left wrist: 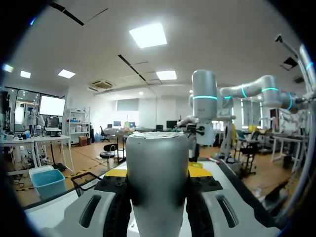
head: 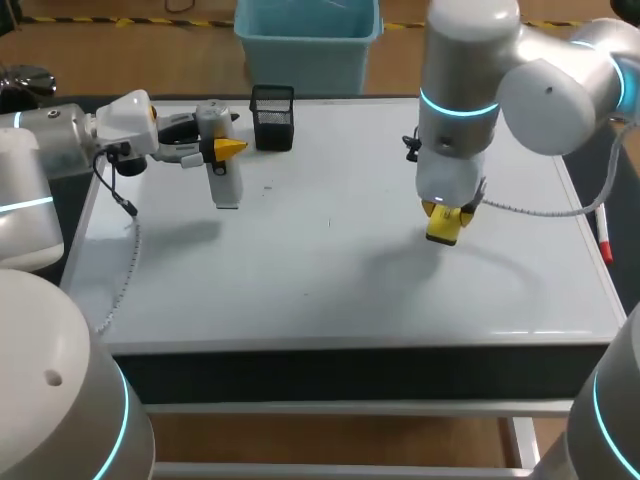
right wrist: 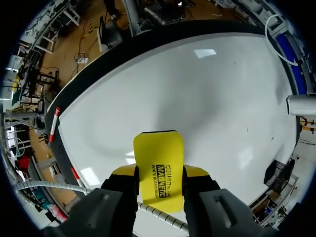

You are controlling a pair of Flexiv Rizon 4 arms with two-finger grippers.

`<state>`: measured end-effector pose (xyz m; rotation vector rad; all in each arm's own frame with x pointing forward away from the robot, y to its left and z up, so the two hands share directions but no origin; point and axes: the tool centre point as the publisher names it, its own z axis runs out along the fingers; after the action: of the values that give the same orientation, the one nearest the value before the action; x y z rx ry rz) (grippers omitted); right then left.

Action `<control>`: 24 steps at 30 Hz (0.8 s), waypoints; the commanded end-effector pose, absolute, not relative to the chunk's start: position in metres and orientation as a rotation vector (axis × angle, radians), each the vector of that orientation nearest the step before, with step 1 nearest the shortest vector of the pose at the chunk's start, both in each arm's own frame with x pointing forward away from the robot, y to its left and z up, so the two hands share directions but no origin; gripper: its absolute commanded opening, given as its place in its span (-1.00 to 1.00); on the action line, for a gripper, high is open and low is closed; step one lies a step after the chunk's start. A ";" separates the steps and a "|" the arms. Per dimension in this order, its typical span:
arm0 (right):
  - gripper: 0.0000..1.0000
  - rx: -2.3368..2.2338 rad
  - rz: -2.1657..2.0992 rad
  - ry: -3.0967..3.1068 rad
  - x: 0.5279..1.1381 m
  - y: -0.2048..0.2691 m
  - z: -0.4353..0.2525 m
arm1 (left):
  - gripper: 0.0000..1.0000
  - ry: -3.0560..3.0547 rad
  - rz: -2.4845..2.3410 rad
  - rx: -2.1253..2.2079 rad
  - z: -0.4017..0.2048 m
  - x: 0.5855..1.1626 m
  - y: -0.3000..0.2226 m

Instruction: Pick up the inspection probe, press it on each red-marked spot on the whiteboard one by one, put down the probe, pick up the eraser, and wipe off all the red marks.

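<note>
**Whiteboard.** The whiteboard [head: 330,270] lies flat and covers most of the table top. Only a few faint dark specks show on its surface.

**Arms.** The left arm [head: 60,135] comes in over the board's far left corner. The right arm [head: 460,90] comes in from the right and stands over the board right of centre, its wrist pointing straight down.

**Probe.** The inspection probe [head: 222,175] is a grey cylinder standing roughly upright at the far left of the board. The left gripper [head: 228,148] holds it around the upper part. In the left wrist view the fingers [left wrist: 200,171] pinch it from both sides. Whether its lower end touches the board cannot be determined.

**Eraser.** The yellow eraser [head: 443,228] is clamped between the fingers [right wrist: 126,185] of the right gripper [head: 445,215], its free end pointing down at the board. It casts a soft shadow on the white surface. It is held clear of the board.

**Pen holder.** A black mesh pen holder [head: 272,118] stands at the board's far edge, just beside the probe.

**Marker.** A red-and-white marker [head: 605,240] lies on the dark strip along the board's right edge, well apart from both grippers.
</note>
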<state>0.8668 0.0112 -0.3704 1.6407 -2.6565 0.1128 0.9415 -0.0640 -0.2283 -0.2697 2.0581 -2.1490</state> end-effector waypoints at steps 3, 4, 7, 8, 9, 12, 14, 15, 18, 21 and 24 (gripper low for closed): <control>-1.00 1.706 0.185 -2.634 0.893 -0.006 -0.376 | -1.00 2.059 -2.150 -0.269 -0.227 0.942 -0.064; -1.00 1.703 0.211 -2.623 0.900 -0.009 -0.377 | -1.00 2.059 -2.150 -0.269 -0.227 0.942 -0.064; -1.00 1.735 0.259 -2.594 0.918 -0.015 -0.377 | -1.00 2.059 -2.150 -0.269 -0.227 0.942 -0.064; -1.00 1.742 0.266 -2.589 0.924 -0.017 -0.376 | -1.00 2.059 -2.150 -0.269 -0.227 0.942 -0.064; -1.00 1.759 0.272 -2.578 0.929 -0.018 -0.375 | -1.00 2.059 -2.150 -0.269 -0.227 0.942 -0.064; -1.00 1.806 0.266 -2.555 0.946 -0.021 -0.373 | -1.00 2.059 -2.150 -0.269 -0.227 0.942 -0.064; -1.00 1.817 0.281 -2.536 0.957 -0.022 -0.372 | -1.00 2.059 -2.150 -0.269 -0.227 0.942 -0.064; -1.00 1.846 0.248 -2.533 0.963 -0.022 -0.371 | -1.00 2.059 -2.150 -0.269 -0.227 0.942 -0.064; -1.00 1.883 0.221 -2.523 0.984 -0.022 -0.370 | -1.00 2.059 -2.150 -0.269 -0.227 0.942 -0.064; -1.00 1.898 0.259 -2.486 1.001 -0.021 -0.374 | -1.00 2.059 -2.150 -0.269 -0.227 0.942 -0.064; -1.00 1.905 0.238 -2.461 1.020 -0.018 -0.381 | -1.00 2.059 -2.150 -0.269 -0.227 0.942 -0.064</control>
<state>0.9954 -0.0251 -0.3712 1.9360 -2.4912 0.2764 0.9413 -0.0642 -0.2283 -0.2694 2.0580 -2.1492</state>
